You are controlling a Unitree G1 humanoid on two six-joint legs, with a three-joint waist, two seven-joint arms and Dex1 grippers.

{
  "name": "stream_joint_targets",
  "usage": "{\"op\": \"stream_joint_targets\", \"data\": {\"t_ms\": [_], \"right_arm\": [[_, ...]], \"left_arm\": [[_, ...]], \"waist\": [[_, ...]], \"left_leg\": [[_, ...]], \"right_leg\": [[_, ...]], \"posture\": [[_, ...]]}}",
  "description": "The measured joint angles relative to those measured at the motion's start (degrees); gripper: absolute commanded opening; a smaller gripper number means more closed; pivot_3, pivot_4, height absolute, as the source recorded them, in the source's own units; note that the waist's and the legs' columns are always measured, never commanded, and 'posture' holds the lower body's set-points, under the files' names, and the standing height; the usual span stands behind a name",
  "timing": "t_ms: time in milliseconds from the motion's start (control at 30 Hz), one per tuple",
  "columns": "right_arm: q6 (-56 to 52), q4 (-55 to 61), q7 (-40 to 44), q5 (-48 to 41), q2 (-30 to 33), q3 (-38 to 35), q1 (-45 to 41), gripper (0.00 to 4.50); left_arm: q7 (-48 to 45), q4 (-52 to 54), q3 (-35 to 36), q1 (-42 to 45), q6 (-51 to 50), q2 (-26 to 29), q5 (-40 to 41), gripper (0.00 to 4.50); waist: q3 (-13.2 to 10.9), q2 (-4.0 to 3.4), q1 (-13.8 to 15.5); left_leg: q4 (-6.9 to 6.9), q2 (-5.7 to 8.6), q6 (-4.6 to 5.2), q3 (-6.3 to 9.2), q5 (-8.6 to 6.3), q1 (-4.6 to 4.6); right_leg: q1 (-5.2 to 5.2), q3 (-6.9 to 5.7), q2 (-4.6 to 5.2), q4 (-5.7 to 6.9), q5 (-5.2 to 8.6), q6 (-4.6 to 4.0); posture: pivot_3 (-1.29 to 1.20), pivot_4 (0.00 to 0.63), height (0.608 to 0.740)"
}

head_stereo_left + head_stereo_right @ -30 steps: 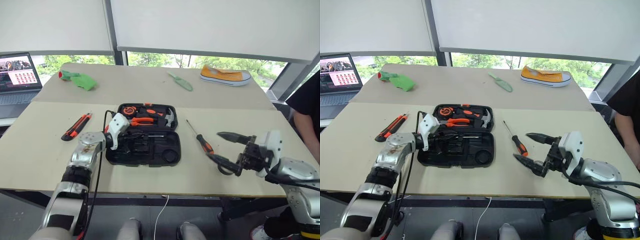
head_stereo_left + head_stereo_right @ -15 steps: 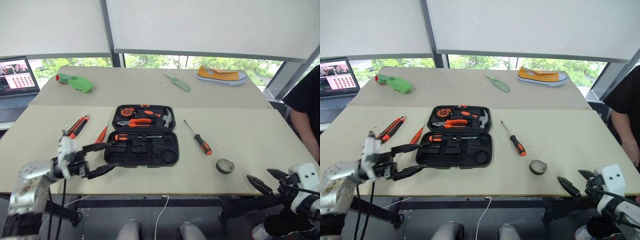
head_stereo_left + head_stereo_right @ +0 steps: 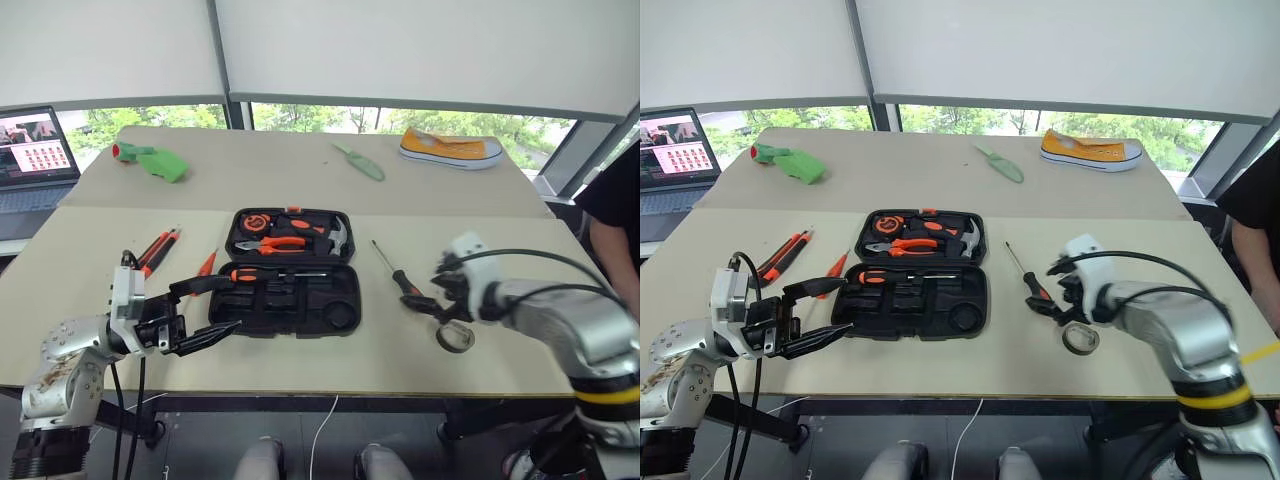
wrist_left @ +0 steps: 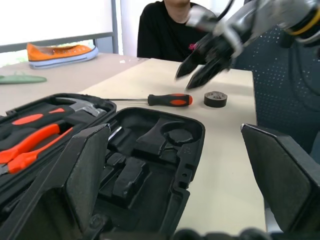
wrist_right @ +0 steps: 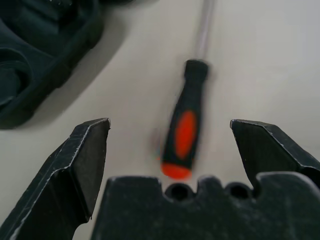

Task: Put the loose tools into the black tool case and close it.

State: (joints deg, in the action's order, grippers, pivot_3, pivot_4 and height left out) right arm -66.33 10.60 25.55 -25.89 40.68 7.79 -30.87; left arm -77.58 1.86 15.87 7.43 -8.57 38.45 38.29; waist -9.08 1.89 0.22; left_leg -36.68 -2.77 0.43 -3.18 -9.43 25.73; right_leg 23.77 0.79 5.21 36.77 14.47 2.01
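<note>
Since a second ago the left gripper [image 3: 205,312] has pulled back out of the open black plastic clamshell tool case [image 3: 287,297] and spread its fingers wide, empty, leaving an orange-and-black screwdriver [image 3: 270,273] lying in the case. Over the same second the right gripper [image 3: 436,296] has swung in over the loose steel-shaft screwdriver with the black-and-orange handle [image 3: 408,288], which lies on the tabletop [image 3: 300,355] just right of the case.

That gripper is released, holding nothing, fingers straddling the handle from above, clearly the nearer arm. The screwdriver's long axis runs slantwise, handle toward the robot, steel tip pointing away and slightly left. A small roll of dark tape [image 3: 455,336] sits just beside it. Left of the case, a utility knife [image 3: 153,249] and a small orange tool [image 3: 205,265] still wait.
</note>
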Motion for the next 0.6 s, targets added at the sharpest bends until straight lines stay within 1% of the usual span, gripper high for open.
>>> {"op": "stream_joint_targets", "data": {"t_ms": [33, 67, 133, 167, 267, 300, 400, 467, 533, 600], "right_arm": [[0.3, -2.0, -0.7, 1.4, -1.0, 1.3, -0.8, 3.77], [0.9, -3.1, -0.8, 2.4, -1.5, 2.0, -1.1, 3.35], [1.7, -4.6, -1.0, 4.0, -2.7, 2.9, -2.4, 2.79], [2.4, -5.1, -1.0, 4.6, -3.3, 3.0, -2.4, 2.28], [3.2, -5.7, -1.6, 5.6, -4.2, 2.7, -2.2, 1.29], [3.5, -5.7, -2.3, 5.9, -4.7, 1.6, -1.6, 1.03], [4.1, -5.7, -3.2, 6.6, -4.8, -1.8, 0.5, 1.02], [8.8, -4.5, -1.8, 6.8, -3.9, -3.9, 2.9, 1.02], [17.8, -2.9, 1.3, 9.8, -0.6, -3.0, 3.8, 1.02], [28.2, -3.5, 5.9, 13.8, 2.6, -0.3, 2.1, 1.02]], "left_arm": [[0.0, 0.1, -0.1, 0.1, 0.1, 0.0, 0.0, 4.5], [0.0, 0.2, -0.1, 0.0, 0.2, 0.0, 0.0, 4.5], [0.0, 0.6, -0.3, -0.2, 0.7, 0.0, -0.1, 4.5], [0.0, 1.0, -0.3, -0.4, 0.9, 0.0, -0.1, 4.5], [0.1, 1.7, -0.2, -1.3, 1.2, 0.2, -0.1, 4.5], [0.3, 2.0, -0.2, -1.6, 1.2, 0.1, -0.1, 4.5], [1.1, 2.4, 0.6, -2.1, 1.1, 0.1, 0.1, 4.5], [2.4, 3.2, 1.4, -2.9, 1.0, 0.1, 0.2, 4.5], [3.9, 3.9, 2.1, -3.6, 0.9, -0.2, 0.2, 4.5], [6.1, 4.2, 2.9, -4.3, 0.9, -0.7, 0.1, 4.5]], "waist": [[0.0, 0.0, 0.1], [0.0, 0.0, 0.1], [0.0, 0.03, -0.1], [0.0, 0.03, -0.2], [0.0, 0.03, -0.2], [0.0, 0.03, -0.1], [0.0, 0.03, 0.1], [0.0, 0.02, 0.1], [0.0, -0.04, -0.1], [0.0, -0.04, -0.6]], "left_leg": [[-0.03, 0.02, 0.0, -0.01, 0.0, 0.19], [-0.1, 0.01, 0.0, -0.01, 0.0, 0.39], [-0.19, -0.02, 0.0, 0.0, 0.01, 0.38], [-0.21, -0.04, 0.0, -0.01, 0.01, 0.35], [-0.23, -0.05, -0.02, -0.02, 0.15, 0.29], [-0.23, -0.05, -0.01, -0.03, 0.22, 0.3], [-0.23, -0.06, -0.01, -0.05, 0.27, 0.31], [-0.22, -0.06, -0.01, -0.06, 0.28, 0.31], [-0.22, -0.06, -0.01, -0.08, 0.28, 0.32], [-0.21, -0.1, -0.01, -0.08, 0.28, 0.29]], "right_leg": [[0.21, 0.01, 0.0, 0.03, -0.02, 0.04], [0.41, 0.01, -0.01, 0.09, -0.05, 0.08], [0.39, 0.0, -0.04, 0.16, -0.07, 0.1], [0.37, 0.01, -0.05, 0.16, -0.12, 0.1], [0.34, 0.01, -0.04, 0.14, -0.19, 0.08], [0.35, 0.0, -0.04, 0.14, -0.24, 0.07], [0.36, 0.01, -0.03, 0.13, -0.33, 0.06], [0.37, 0.03, -0.04, 0.11, -0.34, 0.07], [0.4, 0.04, -0.05, 0.11, -0.33, 0.08], [0.4, 0.04, -0.1, 0.12, -0.33, 0.07]], "posture": [[0.0, 0.15, 0.74], [0.0, 0.15, 0.74], [0.0, 0.15, 0.74], [0.0, 0.15, 0.74], [0.0, 0.15, 0.74], [0.0, 0.15, 0.74], [0.0, 0.15, 0.74], [0.0, 0.15, 0.74], [0.0, 0.15, 0.74], [0.0, 0.15, 0.74]]}}
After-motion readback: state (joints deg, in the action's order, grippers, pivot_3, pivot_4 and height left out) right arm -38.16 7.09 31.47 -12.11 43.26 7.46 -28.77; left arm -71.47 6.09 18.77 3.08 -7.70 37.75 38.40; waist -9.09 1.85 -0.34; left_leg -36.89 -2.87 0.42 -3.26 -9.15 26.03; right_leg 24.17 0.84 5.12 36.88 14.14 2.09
